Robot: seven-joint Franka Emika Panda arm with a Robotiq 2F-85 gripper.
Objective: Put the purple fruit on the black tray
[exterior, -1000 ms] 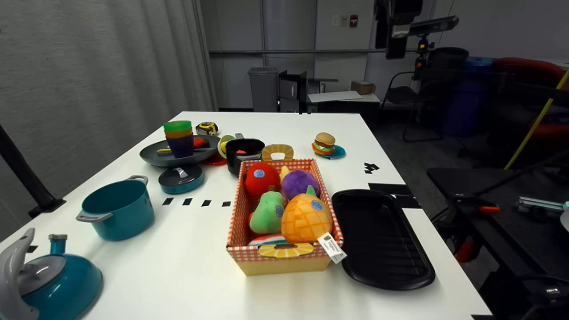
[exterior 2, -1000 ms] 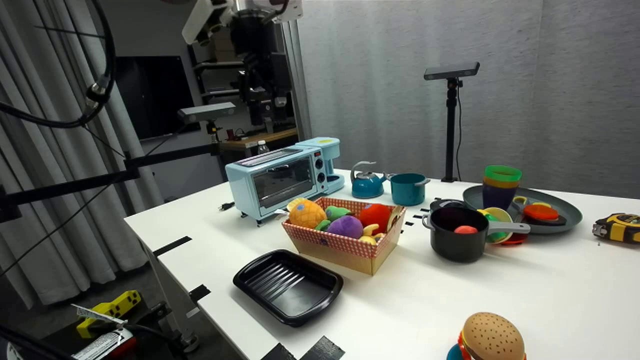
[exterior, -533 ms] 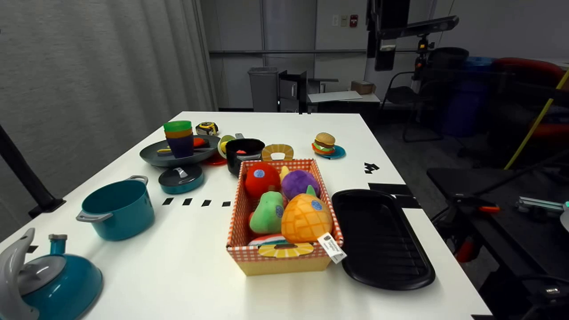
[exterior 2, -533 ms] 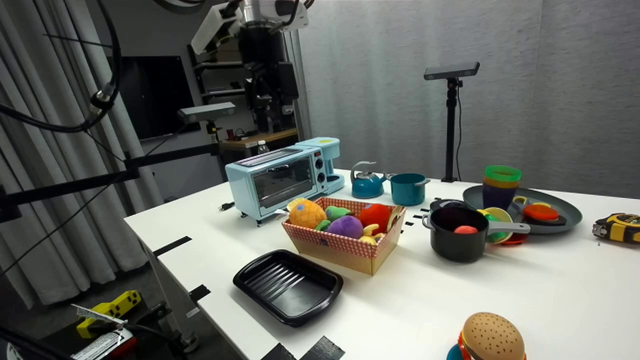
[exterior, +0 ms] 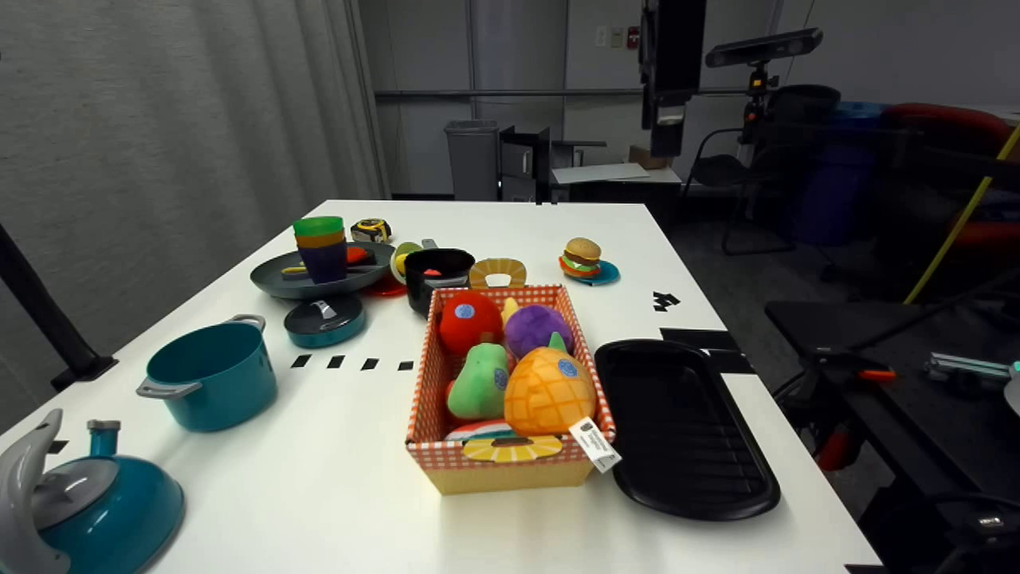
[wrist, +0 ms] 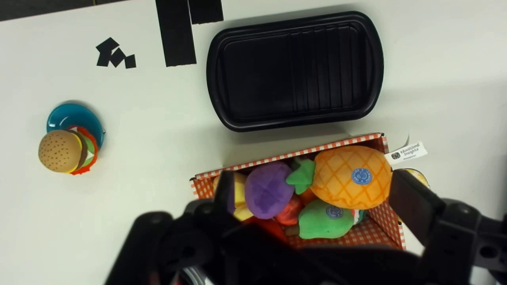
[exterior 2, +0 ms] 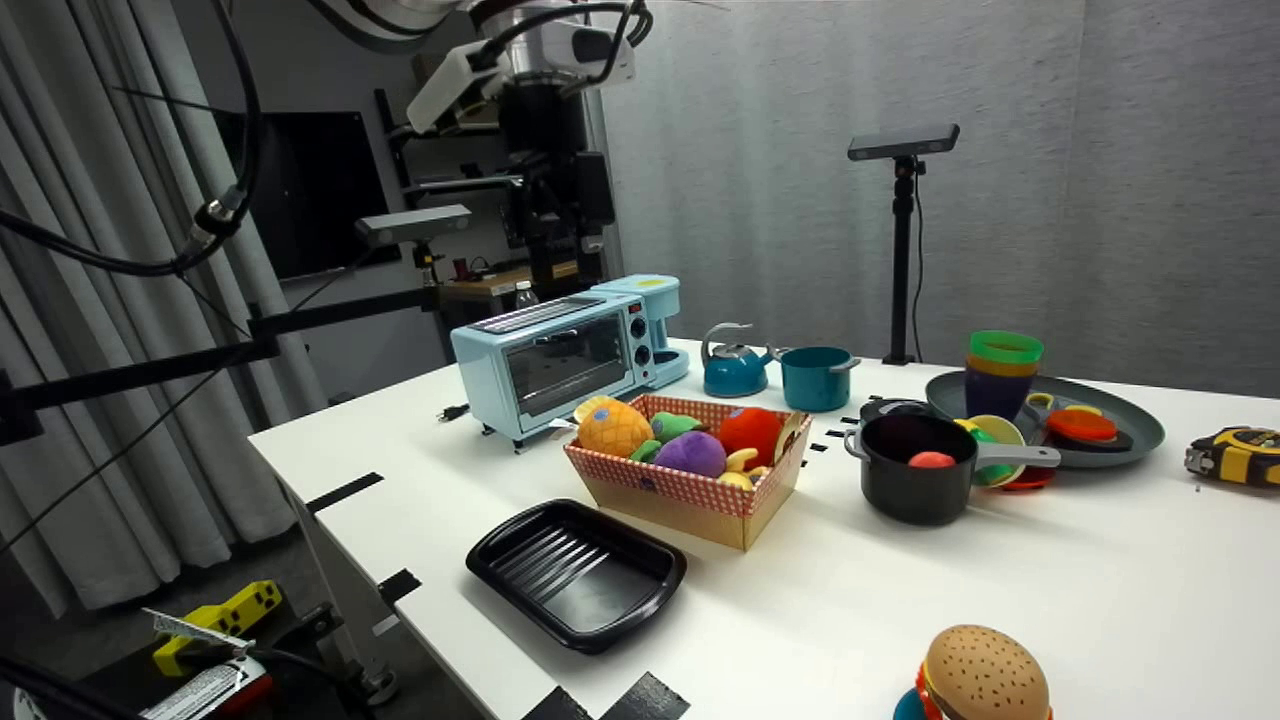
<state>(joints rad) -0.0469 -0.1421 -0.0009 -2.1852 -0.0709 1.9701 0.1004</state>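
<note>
The purple fruit (exterior: 539, 331) lies in the red-checked basket (exterior: 510, 478) and shows in both exterior views (exterior 2: 692, 454). In the wrist view the purple fruit (wrist: 269, 190) sits near the left finger, between a yellow fruit and the orange fruit. The black tray (exterior: 685, 430) lies flat beside the basket, with nothing on it; it also shows in the wrist view (wrist: 257, 75) and in an exterior view (exterior 2: 590, 575). My gripper (wrist: 313, 182) is open and empty, high above the basket, its fingers spread wide over the fruits. It hangs in the air in an exterior view (exterior: 667, 135).
The orange fruit (wrist: 351, 177), green fruit (wrist: 326, 219) and a red fruit (exterior: 470, 322) share the basket. A toy burger (wrist: 59, 151), black pot (exterior 2: 918, 490), teal pot (exterior: 211, 375), kettle (exterior: 103, 502) and toaster oven (exterior 2: 565, 365) stand on the table.
My gripper has come down; it has shifted left in an exterior view and right in an exterior view. The fruits, basket and tray have not moved.
</note>
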